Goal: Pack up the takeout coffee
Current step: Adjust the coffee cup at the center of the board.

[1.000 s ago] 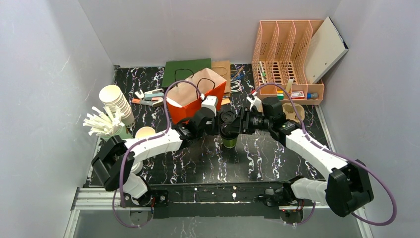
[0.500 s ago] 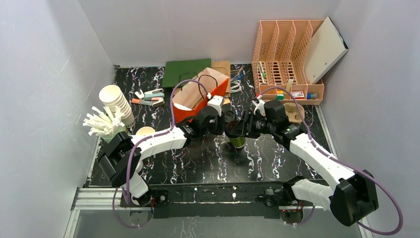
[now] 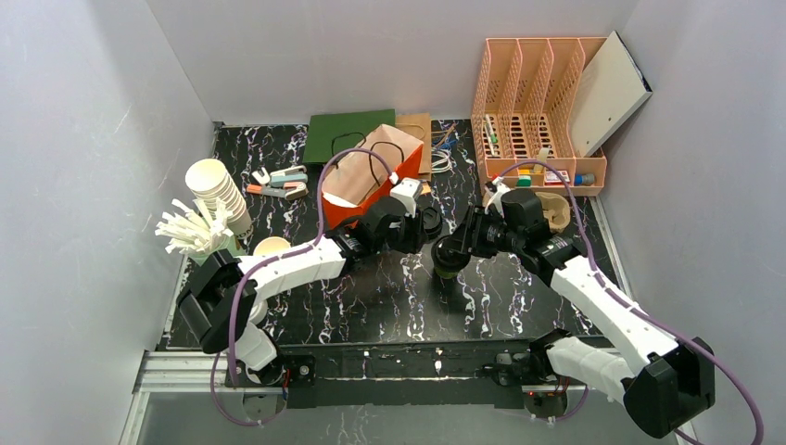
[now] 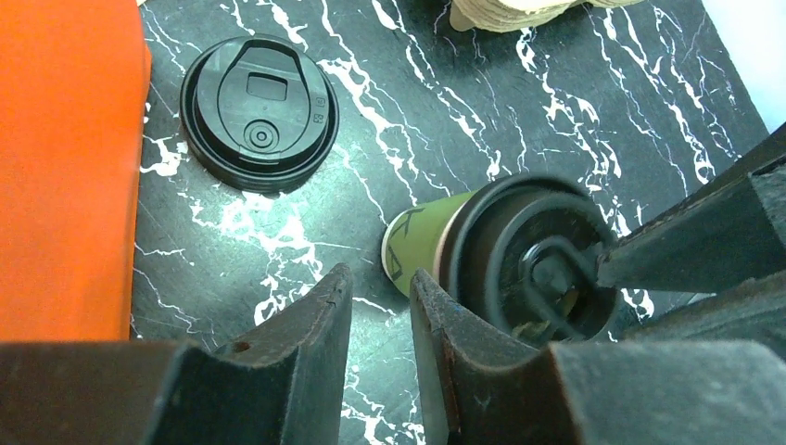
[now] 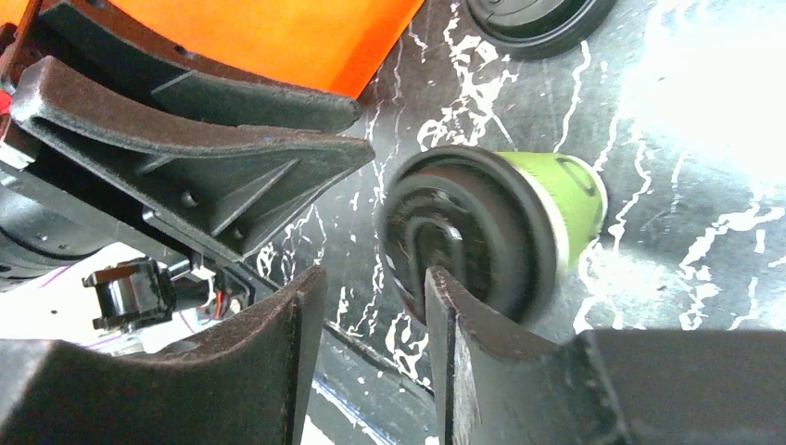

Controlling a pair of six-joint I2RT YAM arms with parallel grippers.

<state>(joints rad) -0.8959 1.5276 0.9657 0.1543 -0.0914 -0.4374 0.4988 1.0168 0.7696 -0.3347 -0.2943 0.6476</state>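
Takeout coffee [image 4: 417,243], ungrabbed
Upright by the orange bag [image 4: 65,167], beside the narrow, empty left gripper [image 4: 380,278]; only wrist views show a finger [image 4: 667,246] of the half-open right gripper [image 5: 375,287] over its lid [image 4: 491,232].

White shells [image 3: 292,264], black joints [image 3: 209,298], purple cables [image 3: 323,185]; left pincer [image 4: 378,278], right pincer [image 5: 373,278] black.

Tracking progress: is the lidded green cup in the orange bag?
No, the lidded green cup is over the tabletop, outside the orange bag.

One takeout coffee [image 3: 448,262] is counted, along with one loose black lid [image 4: 259,113], one orange paper bag [image 3: 338,211], one stack of white cups [image 3: 218,190], one lidless cup [image 3: 272,247] and one peach file rack [image 3: 533,102].
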